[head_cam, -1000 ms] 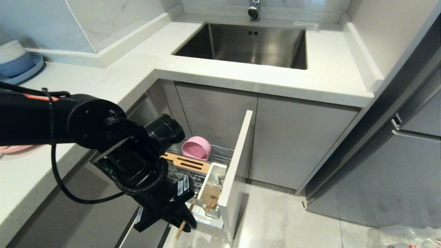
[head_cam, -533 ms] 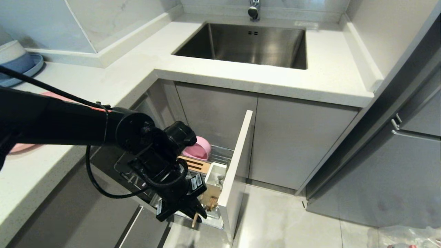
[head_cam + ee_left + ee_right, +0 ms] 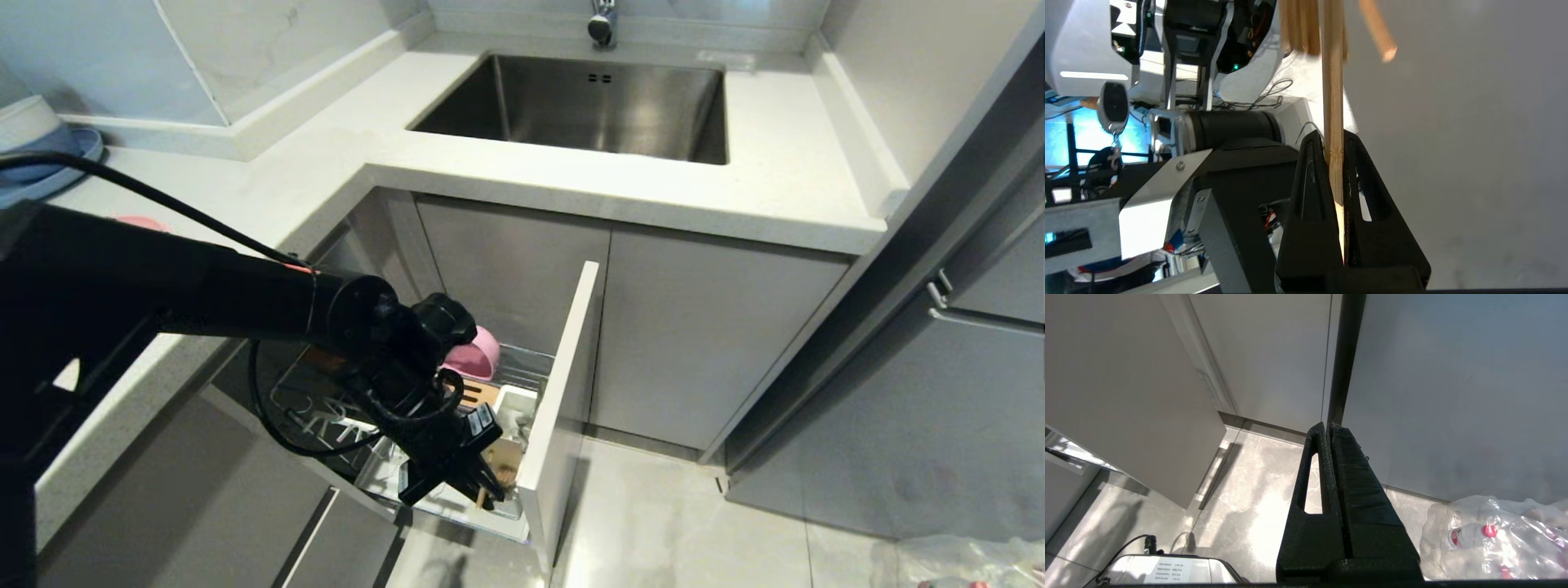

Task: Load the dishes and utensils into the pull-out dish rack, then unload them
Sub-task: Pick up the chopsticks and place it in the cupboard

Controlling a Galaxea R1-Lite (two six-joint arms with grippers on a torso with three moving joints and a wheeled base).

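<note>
So, here's what we're seeing:
Left gripper [image 3: 483, 492]: low over the front end of the pull-out dish rack [image 3: 522, 371], fingers [image 3: 1310, 196] squeezed tight on a wooden chopstick [image 3: 1333, 122].
Chopstick: we see it reaching up from the fingers toward more wooden sticks [image 3: 1306, 28] in the left wrist view; in the head view it's mostly hidden behind the gripper.
Utensil cup [image 3: 513, 408]: white, just behind the grey cabinet front [image 3: 563, 384], right by the gripper.
Pink bowl [image 3: 478, 357]: on its side at the back of the rack, partly hidden by the arm.
Pink plate [image 3: 140, 221]: only a sliver shows on the table, left side.
Right gripper [image 3: 1329, 433]: parked well above the floor, fingers pressed together, holding nothing.
</note>
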